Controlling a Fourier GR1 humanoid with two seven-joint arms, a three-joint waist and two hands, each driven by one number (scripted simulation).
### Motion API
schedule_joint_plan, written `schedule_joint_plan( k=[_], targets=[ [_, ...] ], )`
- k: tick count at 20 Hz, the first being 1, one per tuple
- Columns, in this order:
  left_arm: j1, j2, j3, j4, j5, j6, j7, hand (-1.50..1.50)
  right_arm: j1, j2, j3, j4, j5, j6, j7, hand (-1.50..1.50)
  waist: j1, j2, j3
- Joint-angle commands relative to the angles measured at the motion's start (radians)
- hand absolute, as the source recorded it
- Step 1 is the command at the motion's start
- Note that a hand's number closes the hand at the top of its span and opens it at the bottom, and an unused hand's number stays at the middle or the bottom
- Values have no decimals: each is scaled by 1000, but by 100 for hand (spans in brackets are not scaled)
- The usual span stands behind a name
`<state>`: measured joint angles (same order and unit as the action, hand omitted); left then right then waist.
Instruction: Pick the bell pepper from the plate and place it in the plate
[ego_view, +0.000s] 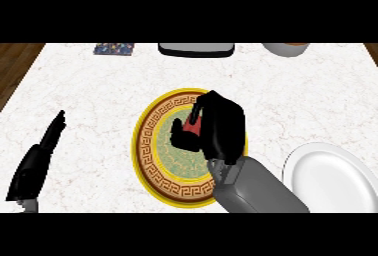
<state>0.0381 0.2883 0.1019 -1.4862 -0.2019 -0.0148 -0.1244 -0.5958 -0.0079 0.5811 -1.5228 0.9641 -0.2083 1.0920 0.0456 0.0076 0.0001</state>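
counter (96, 100), pepper (193, 127) inside right hand (218, 127)

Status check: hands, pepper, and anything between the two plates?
Right hand curled round red bell pepper, over patterned plate. Left hand open, resting at left. White plate at right, nothing in between.

White marble-veined surface (96, 95) filling most of the view, dark wooden floor (16, 55) showing past its left and far right corners, with a patterned blue item (114, 49), a grey-and-black appliance (196, 49) and a grey bowl (285, 49) lying along its far edge.
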Motion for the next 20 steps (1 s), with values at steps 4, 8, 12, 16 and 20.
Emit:
schedule_joint_plan(
  k=[4,8,12,16,20],
  targets=[
    [24,-23,-4,19,-26,31,-35,0,-46,7,25,210,-79,-284,139,-150,-6,-1,0],
    [-10,-11,16,31,6,2,-9,0,-109,7,-13,259,-95,-421,68,-150,-9,-1,0],
    [41,-3,16,-9,-4,3,6,0,-80,7,-59,154,-6,-546,91,-150,-27,-12,0],
    [34,8,44,-22,7,9,24,0,54,7,-115,117,94,-663,68,-150,-51,-14,1],
    [38,29,72,-2,29,-12,11,0,185,8,-152,-92,79,-683,8,-150,-74,-17,1]
  ],
)
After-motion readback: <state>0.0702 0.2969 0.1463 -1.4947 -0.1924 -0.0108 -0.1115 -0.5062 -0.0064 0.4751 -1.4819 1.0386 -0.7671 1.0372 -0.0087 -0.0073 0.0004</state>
